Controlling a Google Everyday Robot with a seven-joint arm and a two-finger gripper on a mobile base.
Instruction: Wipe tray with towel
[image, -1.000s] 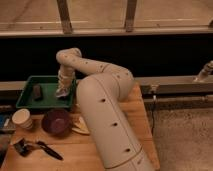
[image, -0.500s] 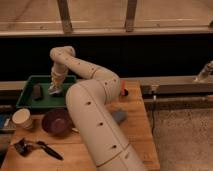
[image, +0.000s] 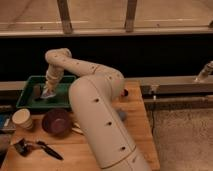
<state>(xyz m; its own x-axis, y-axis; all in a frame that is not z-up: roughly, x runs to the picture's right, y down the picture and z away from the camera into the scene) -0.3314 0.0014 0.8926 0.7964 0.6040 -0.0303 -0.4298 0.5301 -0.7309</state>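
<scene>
Tray (image: 64, 100) at bench (image: 135, 112) far-left corner; hand (image: 49, 89) down inside, clamped on towel (image: 47, 95), holding it up above tray floor; mid-wipe, seemingly.

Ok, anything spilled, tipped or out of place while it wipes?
Nothing stands out. The gripper is down inside the green tray at the towel; the tray sits flat on the table, the bowl and cup beside it stand upright, and no spill shows.
</scene>
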